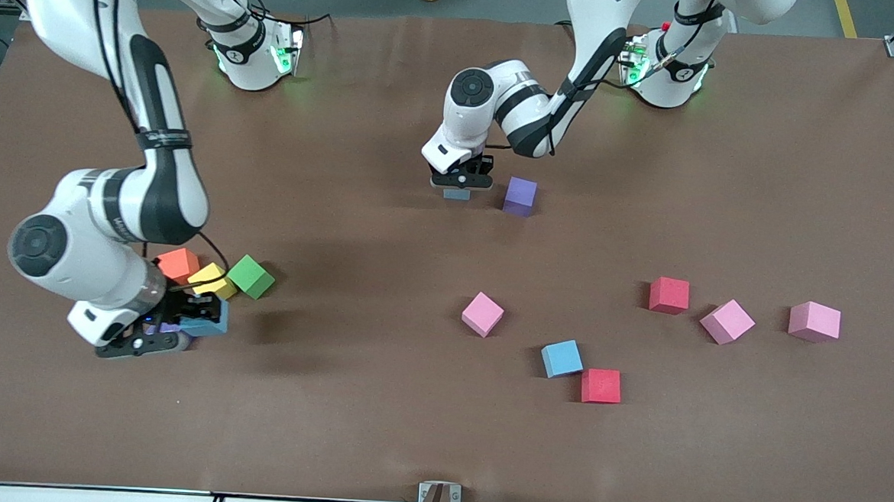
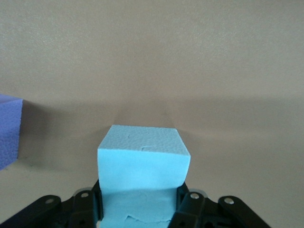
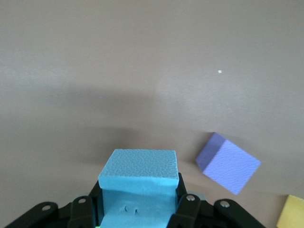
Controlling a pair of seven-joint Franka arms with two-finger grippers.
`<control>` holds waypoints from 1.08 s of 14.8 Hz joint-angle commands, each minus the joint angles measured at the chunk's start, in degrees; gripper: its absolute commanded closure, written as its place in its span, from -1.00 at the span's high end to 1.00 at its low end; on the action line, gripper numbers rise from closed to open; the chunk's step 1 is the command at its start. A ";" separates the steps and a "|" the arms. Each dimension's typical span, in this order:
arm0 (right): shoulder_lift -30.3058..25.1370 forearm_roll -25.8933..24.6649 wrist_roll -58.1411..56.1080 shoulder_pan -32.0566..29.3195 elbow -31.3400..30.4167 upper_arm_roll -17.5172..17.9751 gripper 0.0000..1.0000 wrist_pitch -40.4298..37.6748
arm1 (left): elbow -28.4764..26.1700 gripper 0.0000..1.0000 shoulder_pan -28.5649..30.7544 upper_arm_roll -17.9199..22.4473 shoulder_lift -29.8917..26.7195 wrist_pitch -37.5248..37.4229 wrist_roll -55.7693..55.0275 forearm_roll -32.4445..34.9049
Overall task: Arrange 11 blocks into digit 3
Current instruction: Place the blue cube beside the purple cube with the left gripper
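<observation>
L gripper: clamped on a light blue block, low over the counter mid-width, toward the robots' bases; fingers press both sides of the block.
Purple block: on counter just beside L gripper, not touching its block; edge also seen in L wrist view.
R gripper: closed on 2nd light blue block, high over counter at R arm's end.
Cluster by R gripper: orange block, yellow block, green block in a close row, just beside the held block. Another purple block lies on counter near R gripper, mostly hidden under the wrist in front view.
Bright pink block: alone, mid counter, turned at an angle.
3rd light blue block: nearer the front cam, corner touching a red block.
2nd red block: toward L arm's end.
Pale pink cubes and: beside that red block, further toward L arm's end, apart from each other.
Digit 3: no figure formed; blocks scattered.
</observation>
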 commanded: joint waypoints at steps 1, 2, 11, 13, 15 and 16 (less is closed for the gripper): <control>0.39 0.49 0.23 0.22 1.49 0.90 -0.49 -0.65 | -1.37 -0.50 -0.03 0.02 -0.11 1.19 -0.44 0.80; 0.39 0.41 0.23 0.14 1.92 0.90 -0.49 -0.66 | -1.19 -0.47 0.06 -0.07 -0.20 1.19 -0.61 0.80; 0.56 0.93 1.80 -1.27 3.86 0.99 -0.75 -0.74 | -0.75 1.00 0.41 0.19 -0.46 1.01 -1.23 0.63; 0.56 0.93 2.34 -1.01 3.86 0.99 -0.67 -0.83 | -0.40 1.00 0.41 0.28 -0.81 0.92 -4.55 0.54; 0.47 0.93 2.61 -0.66 3.77 0.99 -0.67 -0.83 | -0.40 1.00 0.41 0.28 -2.12 0.84 -7.20 0.63; 0.47 1.02 3.39 -0.48 3.77 0.99 -0.68 -0.92 | -0.49 1.00 0.41 0.28 -3.09 0.49 -7.30 0.72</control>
